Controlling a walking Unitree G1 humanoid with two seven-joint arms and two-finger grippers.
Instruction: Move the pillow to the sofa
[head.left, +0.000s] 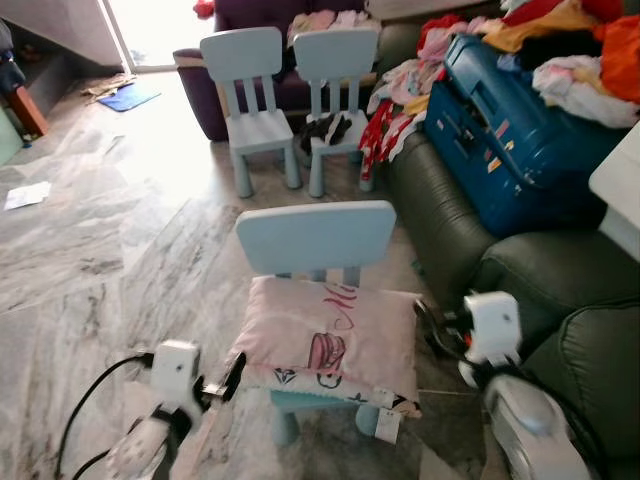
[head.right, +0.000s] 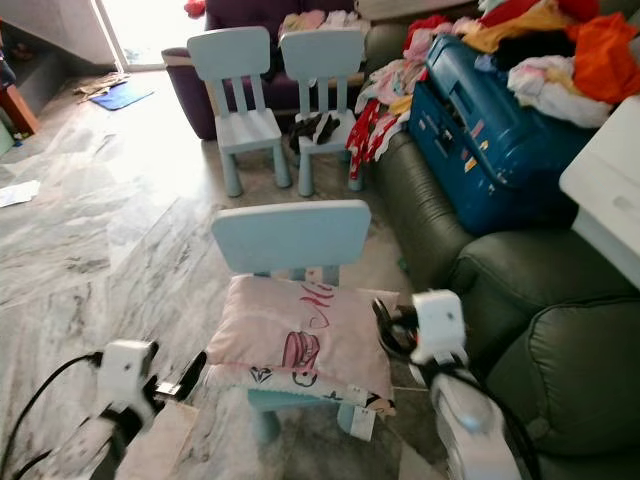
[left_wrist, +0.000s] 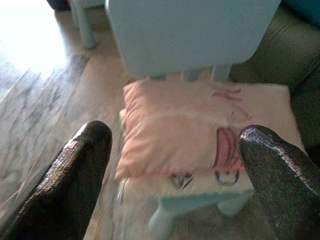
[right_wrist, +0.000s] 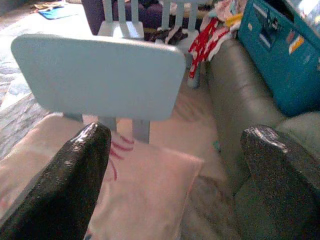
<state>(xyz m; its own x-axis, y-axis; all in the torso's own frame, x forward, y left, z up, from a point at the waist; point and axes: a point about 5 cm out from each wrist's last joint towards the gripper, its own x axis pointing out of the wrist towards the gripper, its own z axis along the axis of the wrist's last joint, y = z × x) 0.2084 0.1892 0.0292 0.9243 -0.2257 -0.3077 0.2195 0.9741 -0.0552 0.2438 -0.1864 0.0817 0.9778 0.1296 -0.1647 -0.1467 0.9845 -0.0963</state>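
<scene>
A pink pillow (head.left: 330, 338) with a cartoon print lies flat on the seat of a small light-blue chair (head.left: 316, 236). My left gripper (head.left: 228, 380) hovers low by the pillow's left edge, open, with its fingers (left_wrist: 87, 150) spread wider than the pillow's front corner. At the pillow's right edge my right gripper (head.left: 432, 328) is also open and holds nothing; the right wrist view looks past its fingers (right_wrist: 85, 150) at the chair back and pillow (right_wrist: 150, 185). The dark green sofa (head.left: 455, 235) stands just to the right of the chair.
A blue suitcase (head.left: 505, 150) and heaps of clothes (head.left: 570, 55) cover the sofa's far part. Two more light-blue chairs (head.left: 255, 100) stand farther back before a purple sofa (head.left: 215, 75). Marble floor (head.left: 90, 250) spreads to the left. A black cable (head.left: 85, 400) trails by my left arm.
</scene>
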